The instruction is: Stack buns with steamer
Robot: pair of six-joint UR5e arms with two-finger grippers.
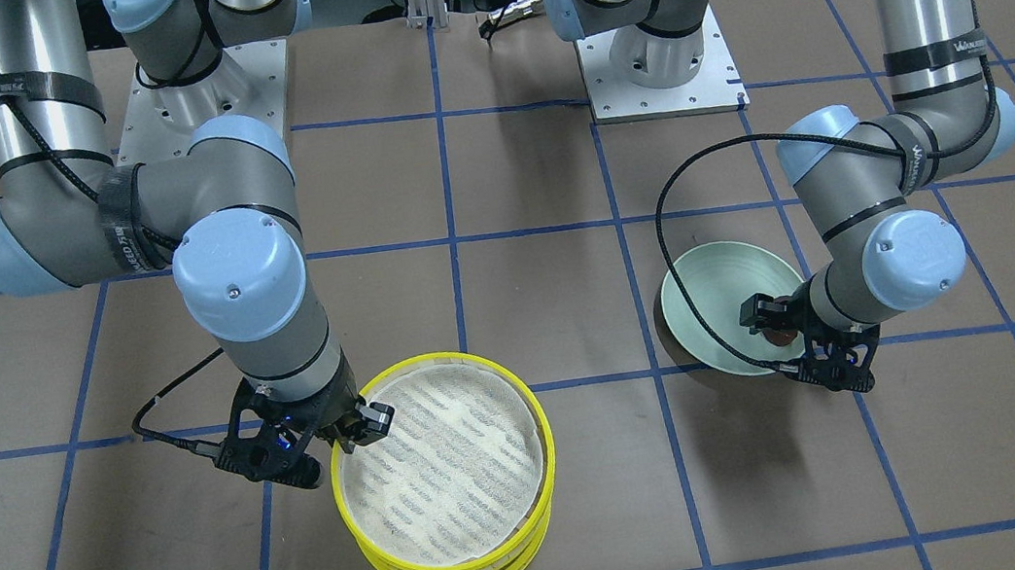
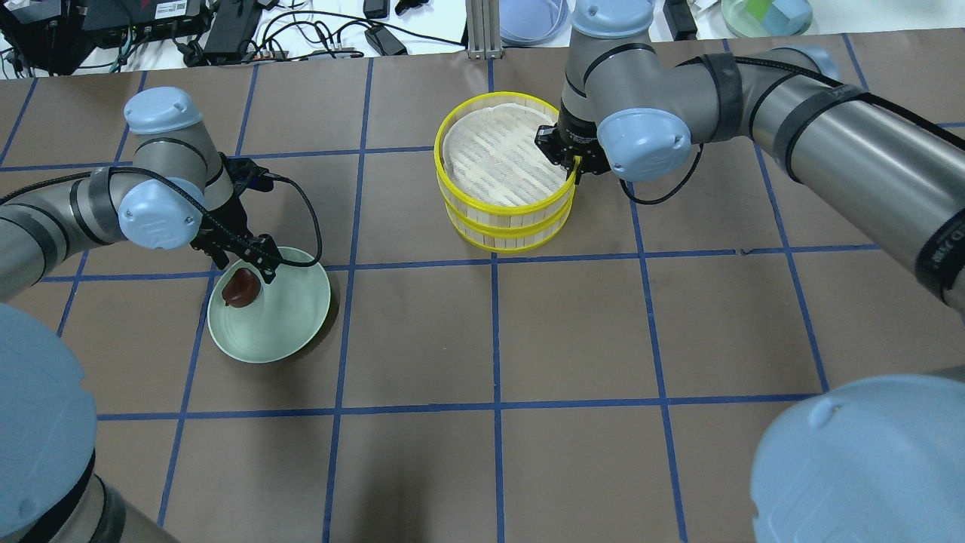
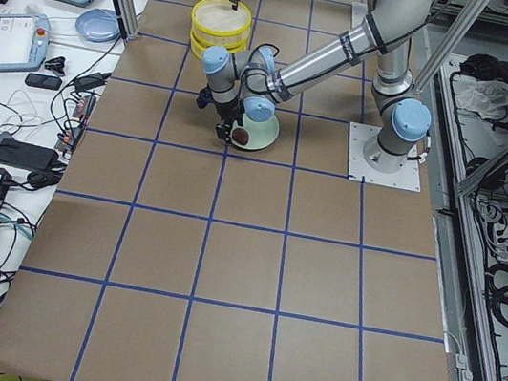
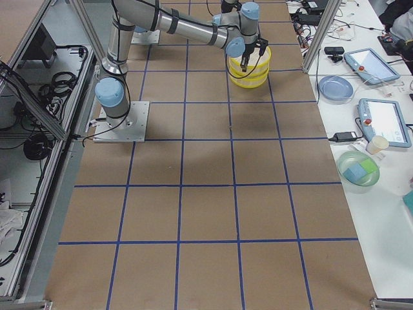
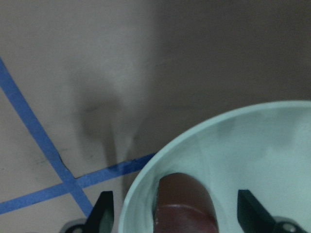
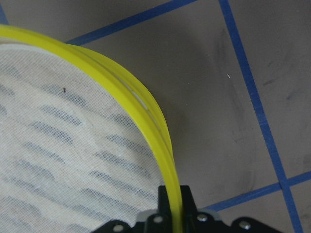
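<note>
Two steamer trays (image 2: pixel 503 226) stacked, right gripper (image 6: pixel 174 204) pinching the top tray's (image 6: pixel 141 97) yellow rim, one reddish-brown bun (image 2: pixel 241 287) on one pale green plate (image 2: pixel 280 326), left gripper's (image 2: pixel 246 265) jaws spread wide either side of it.

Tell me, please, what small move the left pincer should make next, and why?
Probably close the left pincer on the brown bun. Its fingers stand open on either side of the bun, which lies on the plate. The top tray, gripped at its rim by the right pincer, shows an empty liner, so it looks ready to take the bun.
</note>
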